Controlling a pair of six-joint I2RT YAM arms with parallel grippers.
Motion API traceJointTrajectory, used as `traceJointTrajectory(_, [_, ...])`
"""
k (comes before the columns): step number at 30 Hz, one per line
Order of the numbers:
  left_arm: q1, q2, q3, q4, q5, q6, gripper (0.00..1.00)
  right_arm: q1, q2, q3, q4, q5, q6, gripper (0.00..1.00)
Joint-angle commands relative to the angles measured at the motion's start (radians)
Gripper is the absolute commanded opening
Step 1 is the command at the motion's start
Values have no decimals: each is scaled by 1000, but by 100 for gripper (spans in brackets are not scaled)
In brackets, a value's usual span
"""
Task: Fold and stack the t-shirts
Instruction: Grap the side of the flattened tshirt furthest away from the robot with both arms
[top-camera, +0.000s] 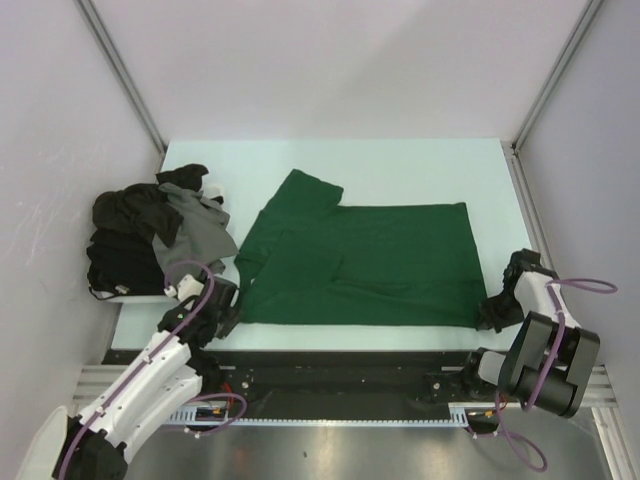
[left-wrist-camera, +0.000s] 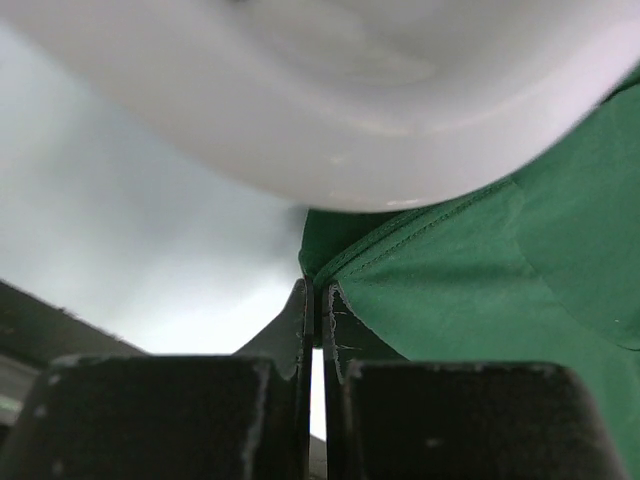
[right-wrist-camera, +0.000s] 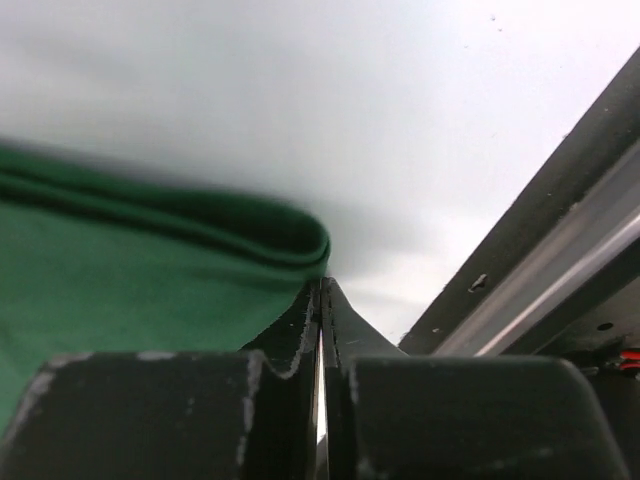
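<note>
Across the pale table (top-camera: 400, 165) we pinch the green t-shirt (top-camera: 370, 260) by its near edge, left gripper (left-wrist-camera: 318, 295) clenched on its left corner, right gripper (right-wrist-camera: 320, 290) on its right. Its long axis runs from one grip to the other, and the cloth spreads away from us.

The green t-shirt (top-camera: 370, 265) lies partly folded at centre; black and grey tees (top-camera: 150, 235) heaped left.

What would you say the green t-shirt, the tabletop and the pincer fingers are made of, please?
The green t-shirt: soft knit fabric, probably cotton, matte; it lies in soft creases and shows a stitched hem. The tabletop: smooth, hard, pale board with a faint sheen, perhaps laminate. The pincer fingers: black, matte, likely hard plastic, with pale scuffs along their edges.
</note>
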Motion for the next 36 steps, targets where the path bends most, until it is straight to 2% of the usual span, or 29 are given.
traceJointTrajectory(1, [-7,-11,-4,-92,-29,-21,0,-3,46,31,-24,72,30,0])
traceJointTrajectory(10, [-73,17,17,-161,-18,-99,0,-7,-74,71,-134,139,90,0])
traceJointTrajectory(17, [-218,52,40,-264,-36,-233,0,-4,-143,105,-203,110,105,0])
traceJointTrajectory(23, [-257,46,46,-305,-51,-289,0,-4,-132,115,-195,41,40,0])
traceJointTrajectory(26, [-257,55,69,-325,-70,-299,0,6,-122,140,-150,-35,29,7])
traceJointTrajectory(28, [-257,61,84,-343,-76,-297,0,39,-114,187,-131,-54,30,21])
traceJointTrajectory(29, [-257,67,101,-348,-79,-293,5,55,-109,207,-107,-69,29,26])
traceJointTrajectory(30, [-257,78,114,-363,-84,-286,15,72,-100,259,-105,-66,30,39])
traceJointTrajectory(31, [-257,83,129,-371,-87,-277,28,92,-77,281,-76,-66,23,46])
traceJointTrajectory(32, [-257,87,164,-382,-90,-264,53,143,-63,302,-58,-73,10,52])
traceJointTrajectory(33, [-258,93,183,-406,-88,-260,65,164,-43,325,-41,-77,-18,65])
traceJointTrajectory(35, [-258,90,262,-432,-87,-206,77,222,33,385,-1,-115,-45,71])
traceJointTrajectory(36, [-258,87,297,-455,-93,-196,81,249,56,400,7,-119,-60,79])
